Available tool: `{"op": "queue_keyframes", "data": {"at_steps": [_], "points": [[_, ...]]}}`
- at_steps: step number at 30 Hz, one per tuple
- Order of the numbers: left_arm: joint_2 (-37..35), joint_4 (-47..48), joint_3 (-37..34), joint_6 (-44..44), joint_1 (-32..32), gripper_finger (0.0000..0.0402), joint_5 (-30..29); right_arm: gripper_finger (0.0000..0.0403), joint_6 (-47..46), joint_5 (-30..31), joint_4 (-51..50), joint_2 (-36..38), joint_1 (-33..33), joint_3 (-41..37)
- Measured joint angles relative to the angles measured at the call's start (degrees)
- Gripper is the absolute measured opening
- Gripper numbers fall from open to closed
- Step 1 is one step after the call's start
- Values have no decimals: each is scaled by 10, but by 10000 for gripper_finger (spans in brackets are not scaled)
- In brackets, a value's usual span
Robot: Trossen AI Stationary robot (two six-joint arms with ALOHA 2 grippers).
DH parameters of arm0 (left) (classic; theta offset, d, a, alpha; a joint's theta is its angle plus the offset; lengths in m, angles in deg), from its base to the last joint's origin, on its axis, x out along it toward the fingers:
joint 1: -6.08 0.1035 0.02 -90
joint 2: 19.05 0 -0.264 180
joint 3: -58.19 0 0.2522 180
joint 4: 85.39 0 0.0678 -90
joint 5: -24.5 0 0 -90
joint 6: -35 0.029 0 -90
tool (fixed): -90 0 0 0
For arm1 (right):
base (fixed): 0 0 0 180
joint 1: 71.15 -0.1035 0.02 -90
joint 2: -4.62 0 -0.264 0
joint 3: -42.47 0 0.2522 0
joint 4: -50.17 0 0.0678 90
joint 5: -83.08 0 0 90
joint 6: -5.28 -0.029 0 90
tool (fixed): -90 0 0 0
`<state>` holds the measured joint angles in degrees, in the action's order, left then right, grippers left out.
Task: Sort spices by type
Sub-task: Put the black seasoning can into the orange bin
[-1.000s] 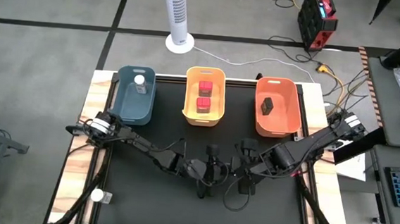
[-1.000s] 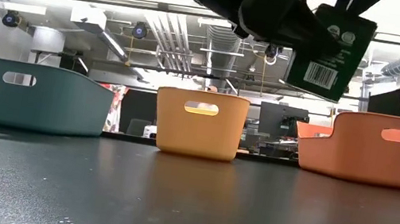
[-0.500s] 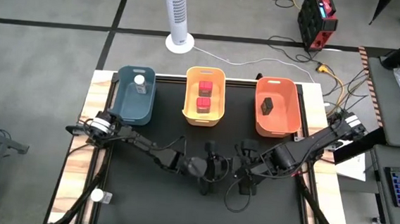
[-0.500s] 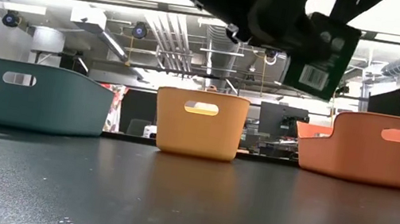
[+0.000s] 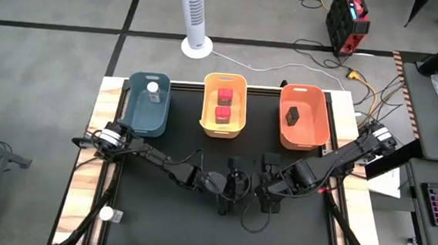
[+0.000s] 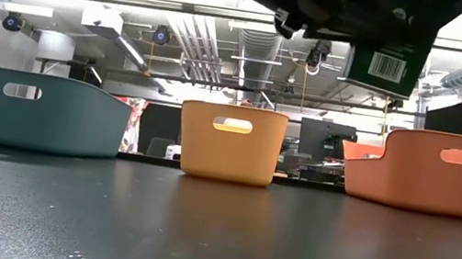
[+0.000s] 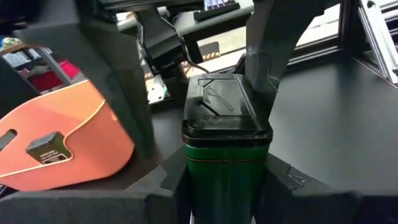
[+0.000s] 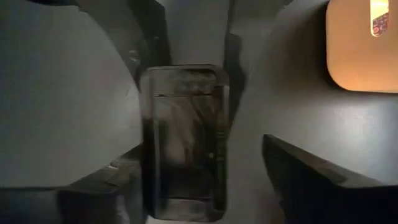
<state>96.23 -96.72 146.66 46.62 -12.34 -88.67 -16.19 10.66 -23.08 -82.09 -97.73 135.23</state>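
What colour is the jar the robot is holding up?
The jar is dark green with a black lid, clearest in the left wrist view.

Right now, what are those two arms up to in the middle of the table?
The left gripper holds a dark spice jar up off the table, and the right gripper has closed in on it, apparently to take it over. Another dark jar lies in the orange bin, two red-lidded jars in the yellow bin.

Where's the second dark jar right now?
The dark jar is off the table, gripped by the left end effector mid-table, below the yellow bin.
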Motion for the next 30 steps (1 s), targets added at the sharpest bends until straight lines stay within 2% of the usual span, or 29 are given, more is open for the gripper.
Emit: {"op": "queue_keyframes", "data": {"at_steps": [4, 8, 14, 18, 23, 26, 30], "points": [[0, 1, 3, -4, 0, 107, 1, 204, 1, -3, -1, 0, 0, 0], [0, 9, 3, -11, 0, 133, 9, 118, 10, -16, -3, 0, 0, 0], [0, 12, 3, -5, -1, 194, 14, 114, 13, -26, -7, 0, 0, 0], [-8, 44, 3, 13, -2, 219, 7, 114, -22, -28, -39, 2, 6, 1], [-34, 130, 2, 5, -5, 229, -92, 114, -75, -8, -119, 17, 39, 1], [-48, 156, 2, 0, -4, 230, -119, 114, -76, 6, -148, 28, 83, 0], [-65, 158, 2, 6, -4, 230, -133, 114, -49, 11, -141, 61, 176, 1]]}}
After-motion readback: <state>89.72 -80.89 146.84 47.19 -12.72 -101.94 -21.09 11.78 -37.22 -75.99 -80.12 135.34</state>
